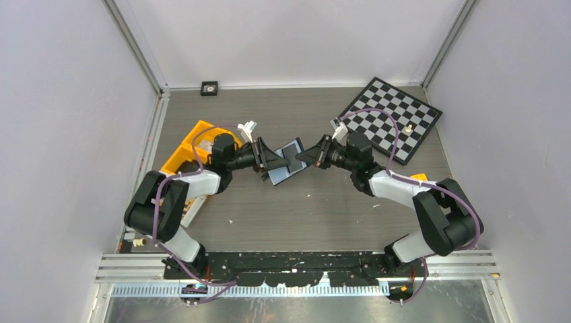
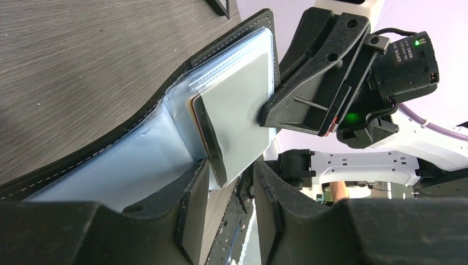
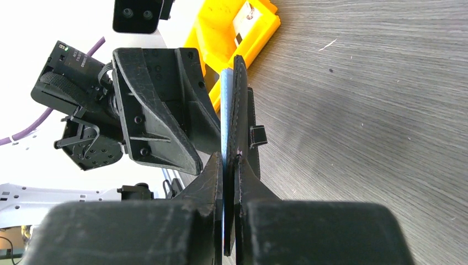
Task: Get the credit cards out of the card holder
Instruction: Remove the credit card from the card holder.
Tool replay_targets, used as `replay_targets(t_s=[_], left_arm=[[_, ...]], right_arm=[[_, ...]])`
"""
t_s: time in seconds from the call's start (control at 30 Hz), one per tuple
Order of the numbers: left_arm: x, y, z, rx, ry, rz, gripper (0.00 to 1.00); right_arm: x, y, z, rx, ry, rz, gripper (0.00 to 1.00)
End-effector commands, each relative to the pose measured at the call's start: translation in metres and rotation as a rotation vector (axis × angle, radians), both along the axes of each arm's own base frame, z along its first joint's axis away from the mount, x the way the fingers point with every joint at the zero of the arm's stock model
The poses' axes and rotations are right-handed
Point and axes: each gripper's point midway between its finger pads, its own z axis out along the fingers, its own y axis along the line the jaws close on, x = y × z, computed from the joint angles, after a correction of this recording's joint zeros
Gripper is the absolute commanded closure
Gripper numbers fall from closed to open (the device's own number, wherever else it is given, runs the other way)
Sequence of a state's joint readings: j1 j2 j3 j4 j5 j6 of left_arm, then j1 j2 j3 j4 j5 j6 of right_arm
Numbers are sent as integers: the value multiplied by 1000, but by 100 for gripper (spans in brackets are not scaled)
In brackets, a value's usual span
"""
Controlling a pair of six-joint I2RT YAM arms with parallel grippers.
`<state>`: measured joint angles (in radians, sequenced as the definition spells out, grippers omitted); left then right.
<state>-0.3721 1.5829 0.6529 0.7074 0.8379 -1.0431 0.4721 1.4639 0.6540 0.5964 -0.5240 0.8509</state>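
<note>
Left fingers (image 2: 190, 221) stand part open at the open card holder (image 2: 110, 165), right fingers (image 2: 298, 94) pinched on the edge of the holder (image 2: 240, 116); shallow pinch may slip or drag the holder loose.

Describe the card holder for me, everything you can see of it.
The card holder is black and leather-looking with pale stitching. It is open, showing clear sleeves and pale grey cards plus one orange-tan edge. It is held up off the table by the right gripper, which pinches its far edge.
</note>
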Motion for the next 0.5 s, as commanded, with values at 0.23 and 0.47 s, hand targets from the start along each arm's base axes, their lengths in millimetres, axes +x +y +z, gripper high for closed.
replay_targets(t_s=[0.23,0.47], left_arm=[[0,-8,11,-26,-28,-39,62],[-8,-13,37,-127,-78,-99,70]], right_arm=[[-4,6,44,76,-137,36,99],[-4,8,41,82,-127,47,99]])
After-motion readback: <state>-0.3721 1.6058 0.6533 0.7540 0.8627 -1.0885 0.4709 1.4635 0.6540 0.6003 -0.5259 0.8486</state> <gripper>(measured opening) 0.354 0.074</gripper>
